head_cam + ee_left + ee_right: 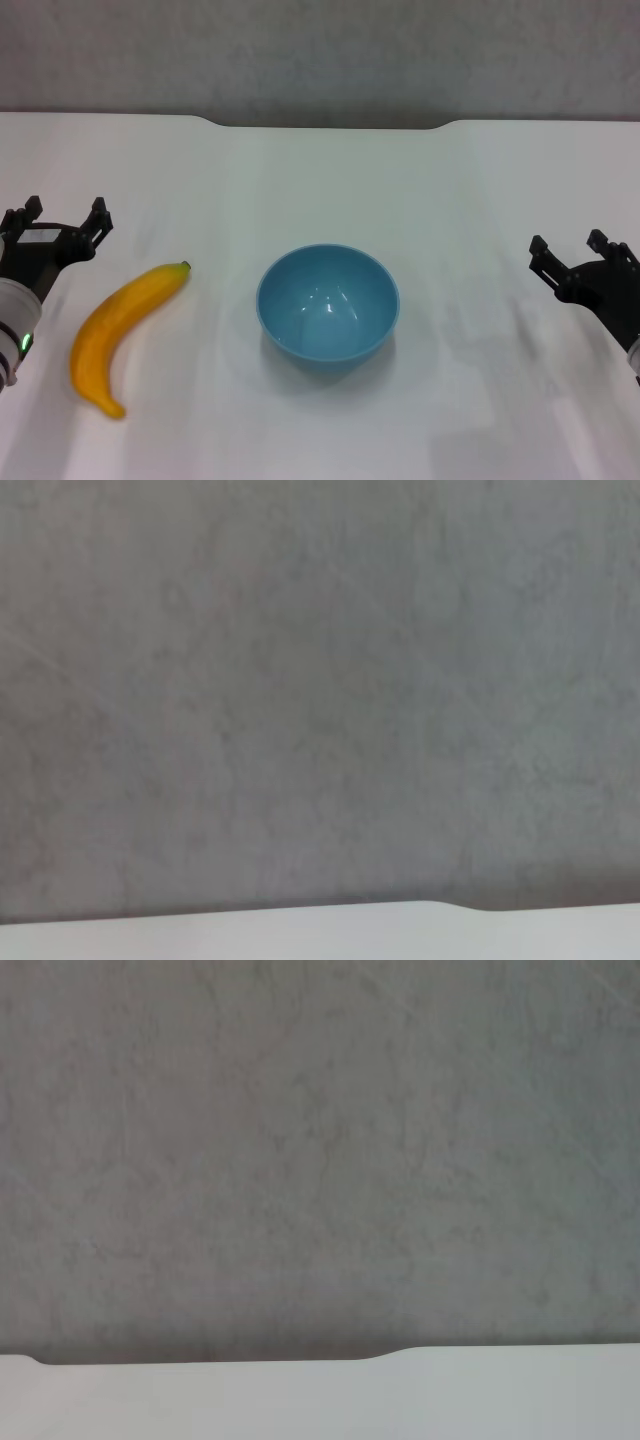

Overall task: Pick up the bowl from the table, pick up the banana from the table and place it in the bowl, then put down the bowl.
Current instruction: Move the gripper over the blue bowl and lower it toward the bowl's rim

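A light-blue bowl (pixel 328 301) stands upright and empty in the middle of the white table (pixel 330 180). A yellow-orange banana (pixel 122 330) lies on the table to the bowl's left, its dark stem tip toward the bowl. My left gripper (pixel 65 218) is open at the left edge, just left of the banana and apart from it. My right gripper (pixel 573 248) is open at the right edge, well right of the bowl. Both are empty. The wrist views show only the grey wall and the table's far edge.
The table's far edge has a notch (pixel 330 125) against the grey wall (pixel 320 50). The wall (pixel 320 680) and table edge (pixel 300 930) show in the left wrist view, and likewise in the right wrist view (pixel 320 1400).
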